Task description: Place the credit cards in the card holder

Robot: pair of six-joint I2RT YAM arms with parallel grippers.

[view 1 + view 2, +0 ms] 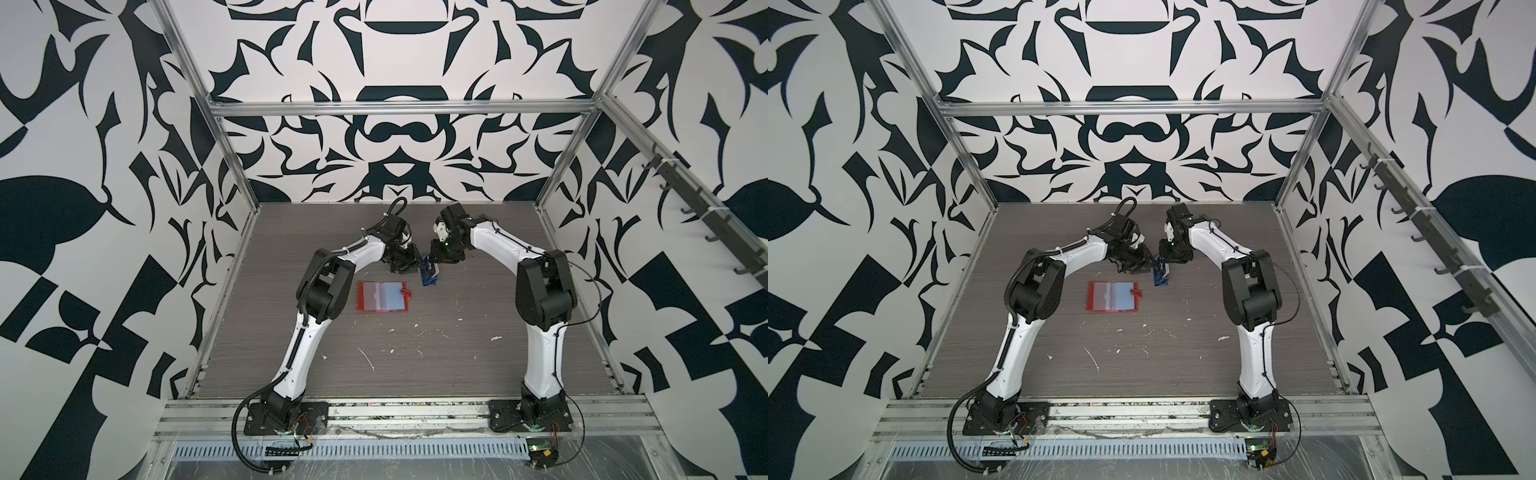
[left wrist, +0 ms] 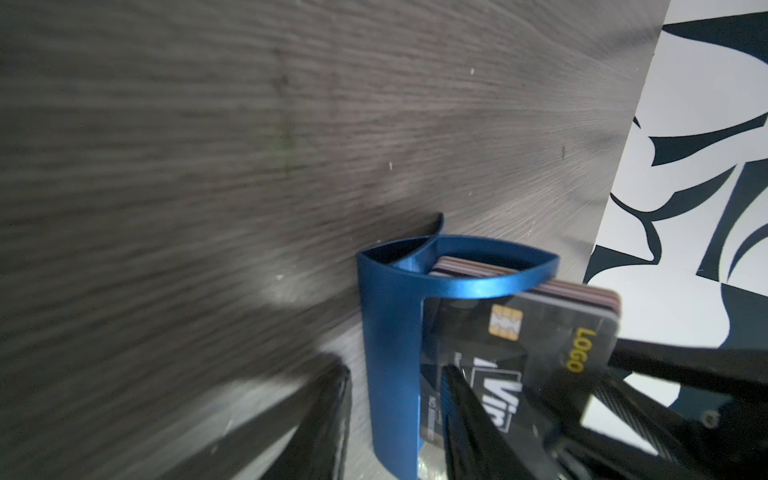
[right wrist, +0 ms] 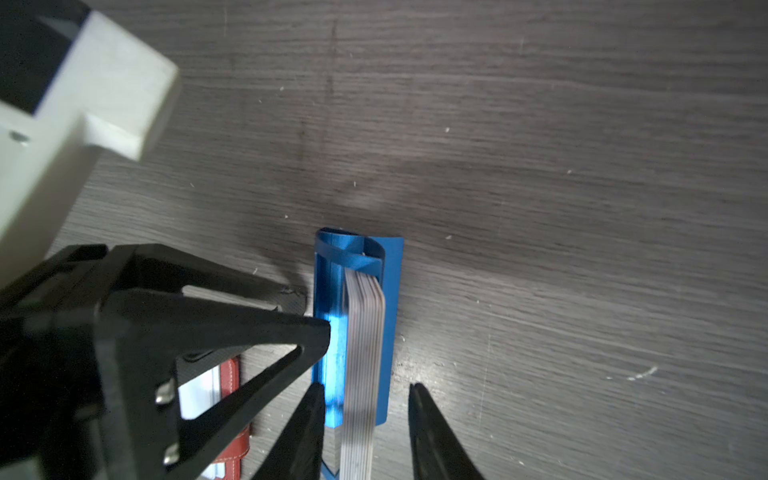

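Your credit cards (image 3: 363,353) stand stacked on edge in the blue rack (image 3: 328,291), mid-counter, just far-right of the card holder (image 1: 381,296). The holder lies open and flat, its right page showing pale blue. The outermost card is dark, with a gold chip (image 2: 505,322), yellow "LOGO" and white letters "Vir".

Your right claw (image 3: 366,386) is open astride rack and stack. Your left claw (image 2: 390,365) has its jaws apart about the rack's side wall; whether they pinch it cannot be told.

The counter (image 1: 457,365) is grey wood grain flecked white, and black-and-white patterned walls (image 1: 395,137) surround it.
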